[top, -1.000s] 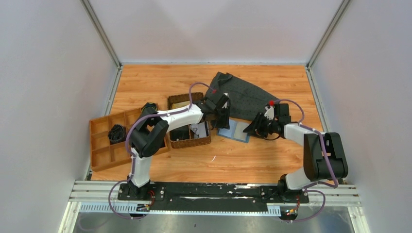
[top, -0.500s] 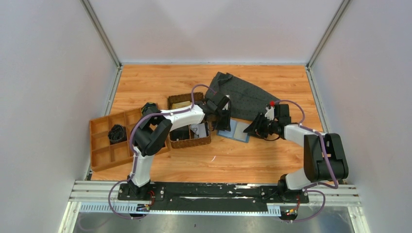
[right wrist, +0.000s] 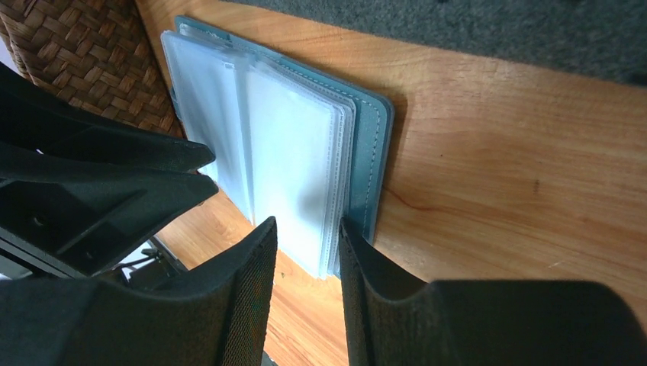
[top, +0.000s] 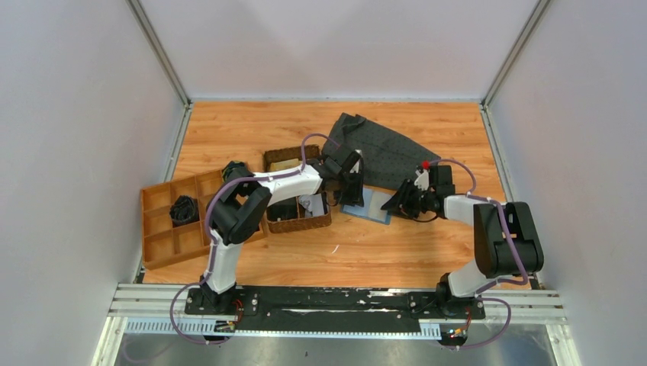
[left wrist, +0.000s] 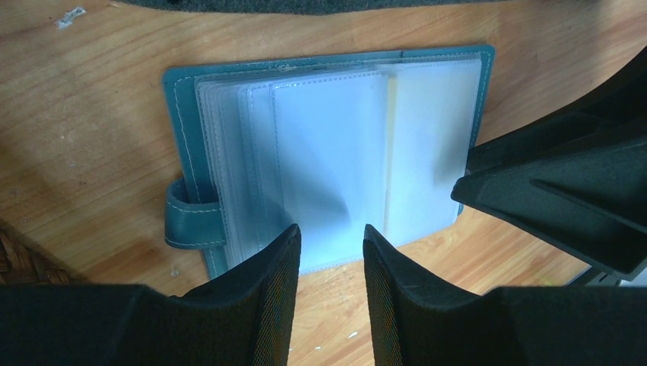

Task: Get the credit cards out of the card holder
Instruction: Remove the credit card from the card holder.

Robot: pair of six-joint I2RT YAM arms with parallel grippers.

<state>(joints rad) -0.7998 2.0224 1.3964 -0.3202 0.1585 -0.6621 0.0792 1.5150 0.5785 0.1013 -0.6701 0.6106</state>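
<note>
Left wrist view: our left claw (left wrist: 330, 236), jaws partly apart, hangs over the left edge of the open card holder (left wrist: 328, 152). Our right claw (right wrist: 307, 229), also partly apart, straddles its right edge. Since a second ago the left claw has dropped nearer. The basket (right wrist: 84, 53) crowds the left and the cloth (right wrist: 496, 30) the far side. Bare table (top: 366, 252) lies near.
</note>
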